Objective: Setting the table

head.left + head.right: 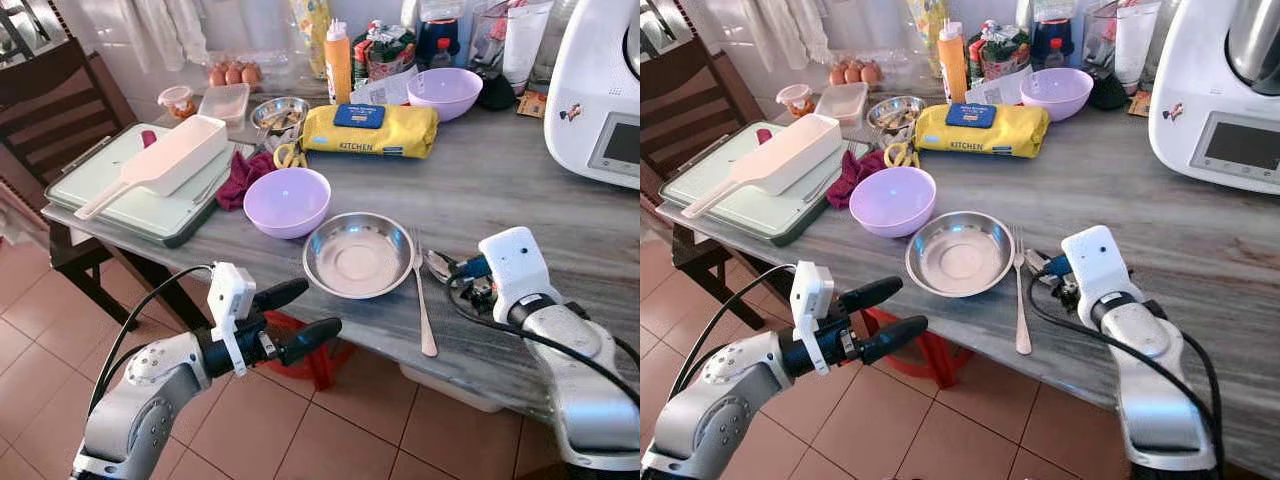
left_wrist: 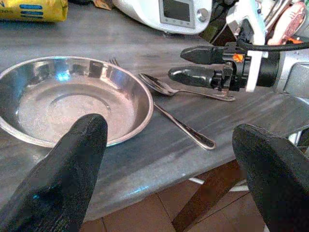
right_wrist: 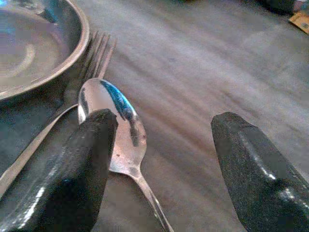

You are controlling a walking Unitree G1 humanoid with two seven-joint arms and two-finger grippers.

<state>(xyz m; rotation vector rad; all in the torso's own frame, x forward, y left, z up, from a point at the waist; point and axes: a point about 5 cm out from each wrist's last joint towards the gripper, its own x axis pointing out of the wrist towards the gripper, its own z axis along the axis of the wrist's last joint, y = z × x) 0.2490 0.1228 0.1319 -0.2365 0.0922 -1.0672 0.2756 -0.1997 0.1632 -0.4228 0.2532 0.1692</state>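
A grey stone surface (image 1: 520,190) carried the setting: a shallow steel bowl (image 1: 358,255) sat near the front edge, with a fork (image 1: 423,300) lying just beside it at its 3 o'clock side, tines pointing away from the robot and handle reaching toward the edge. A spoon (image 3: 118,128) lay just beyond the fork, its bowl close to the tines and its handle running back under the right arm.

The right claw (image 3: 161,159) hovered low over the surface with its two fingers spread apart and grasping nothing; the spoon's bowl lay between them, nearer one finger (image 3: 84,164), and whether that finger touched the spoon could not be told. In the left wrist view the same claw's fingers appeared one above the other over the spoon's handle.

The left claw (image 1: 295,315) hung off the front edge of the surface, at about 7 o'clock from the steel bowl, over the tiled floor (image 1: 40,340). Its fingers were released and wide apart, pointing toward the bowl and holding nothing.

At 10 o'clock from the steel bowl stood a lilac bowl (image 1: 287,200), and farther at 10 o'clock a tray (image 1: 120,205) carried a white scoop (image 1: 170,160). A yellow package (image 1: 370,130) lay at 12 o'clock, with a second lilac bowl (image 1: 444,92) beyond it. A white kitchen machine (image 1: 595,90) stood at about 2 o'clock, and a dark wooden chair (image 1: 50,110) stood beyond the tray.
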